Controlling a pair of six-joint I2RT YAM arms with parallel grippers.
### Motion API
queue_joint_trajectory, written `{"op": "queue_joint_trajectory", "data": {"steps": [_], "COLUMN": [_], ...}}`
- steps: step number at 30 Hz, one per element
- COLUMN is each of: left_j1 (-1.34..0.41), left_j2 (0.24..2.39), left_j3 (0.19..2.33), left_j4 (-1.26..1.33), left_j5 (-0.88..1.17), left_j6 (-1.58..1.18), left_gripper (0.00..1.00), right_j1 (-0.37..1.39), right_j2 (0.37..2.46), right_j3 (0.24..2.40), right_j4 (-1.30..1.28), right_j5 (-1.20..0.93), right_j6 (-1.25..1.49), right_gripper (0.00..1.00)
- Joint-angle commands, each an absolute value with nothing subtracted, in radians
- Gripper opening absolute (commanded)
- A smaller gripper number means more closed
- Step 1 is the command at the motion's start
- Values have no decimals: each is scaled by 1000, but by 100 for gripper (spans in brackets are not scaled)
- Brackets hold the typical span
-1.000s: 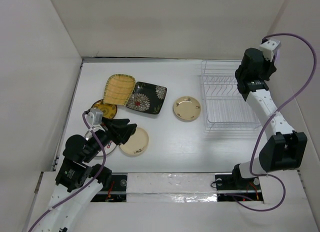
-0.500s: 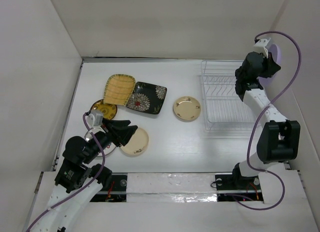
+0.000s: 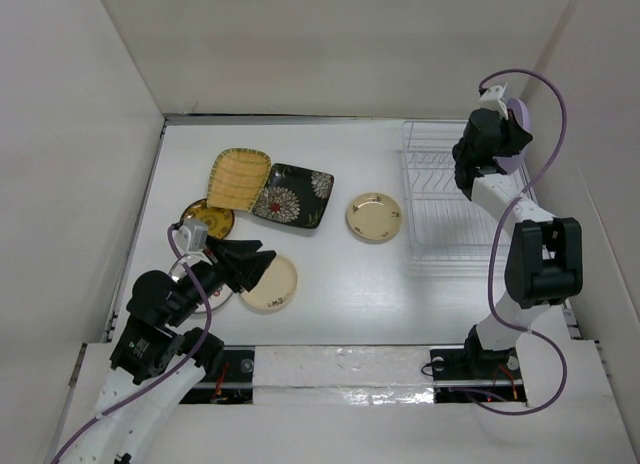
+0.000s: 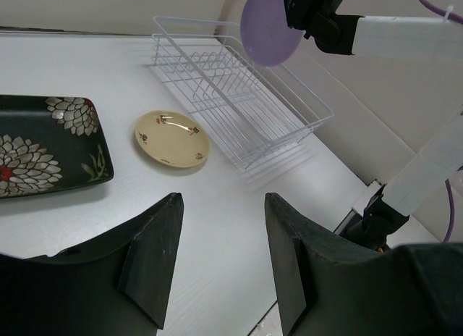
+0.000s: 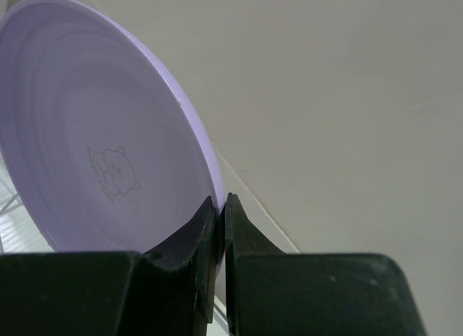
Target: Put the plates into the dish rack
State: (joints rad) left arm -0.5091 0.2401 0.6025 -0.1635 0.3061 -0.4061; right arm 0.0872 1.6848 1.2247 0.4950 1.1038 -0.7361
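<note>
My right gripper [image 3: 503, 147] is shut on the rim of the lavender plate [image 3: 518, 122] and holds it on edge in the air over the far right of the white wire dish rack [image 3: 455, 199]. The plate fills the right wrist view [image 5: 94, 133], pinched between my fingertips [image 5: 221, 206]. The left wrist view shows it [image 4: 269, 26] above the rack [image 4: 239, 97]. My left gripper [image 3: 262, 259] is open and empty over a cream plate [image 3: 270, 282]. A gold-rimmed cream plate [image 3: 374, 216] lies left of the rack.
At the left lie a yellow woven squarish plate [image 3: 239, 177], a black flowered rectangular plate [image 3: 293, 194] and a brown-gold round one [image 3: 211, 220]. A white plate [image 3: 205, 292] is mostly hidden under my left arm. White walls close in the back and both sides.
My right wrist has swung left and turned, bringing the lavender plate into view over the rack. The left arm and the plates on the table have not moved.
</note>
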Motion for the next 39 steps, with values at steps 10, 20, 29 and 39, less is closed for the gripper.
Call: {"op": "queue_joint_trajectory", "data": {"steps": [10,20,29,39], "left_j1": [-514,-514,-514,-514], "left_j2": [265,270,275,275], "left_j3": [603,601,601,601], "left_j4": [-129,-129,-129,-127], "left_j5": [324,325,325,327], "left_j6": [-407,-407,-407,-407], "left_gripper": [46,45,45,45], "right_j1": [87,69,69,69], "right_j2": [1709,1695,1740,1730], "right_j3": [1232,1186,1181,1266], "right_j4": [721,660,735,793], "right_j5": [1115,1091,1098,1103], "right_j6": [-839,-775,-850,-939], "right_gripper": [0,0,0,0]}}
